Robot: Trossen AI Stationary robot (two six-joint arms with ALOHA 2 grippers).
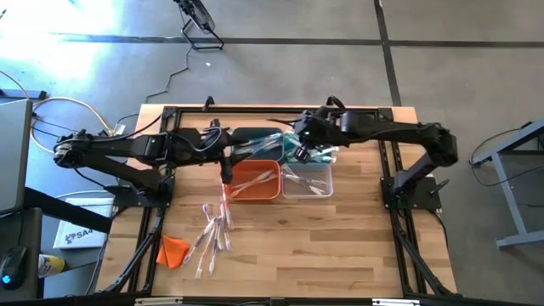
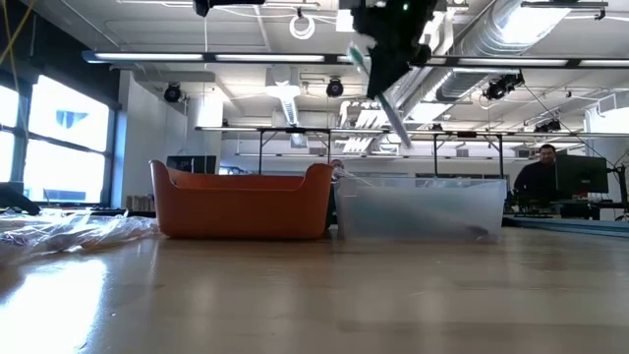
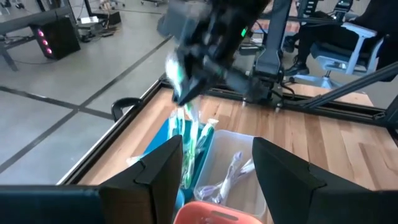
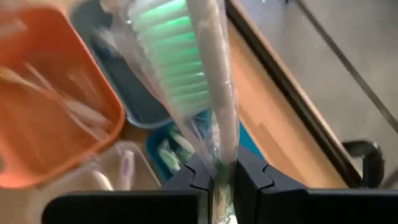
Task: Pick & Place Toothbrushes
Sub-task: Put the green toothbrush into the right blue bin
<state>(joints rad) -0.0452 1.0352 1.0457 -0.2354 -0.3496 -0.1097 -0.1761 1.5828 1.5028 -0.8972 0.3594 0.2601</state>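
I see my right gripper (image 4: 222, 177) pinching a green-bristled toothbrush (image 4: 199, 74) above the teal bin (image 1: 293, 143), at its twelve o'clock. My left gripper (image 3: 214, 171) hangs spread over the orange bin (image 1: 255, 180).

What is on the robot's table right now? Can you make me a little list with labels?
Right claw: shut on a wrapped green toothbrush, above the bins
Left claw: open, empty, beside the orange bin
Orange bin: some toothbrushes inside
Clear bin: some toothbrushes inside
Teal bin: green toothbrushes inside
Dark grey bin: contents unclear
Loose toothbrushes: piled on the table
Orange lump: beside the pile
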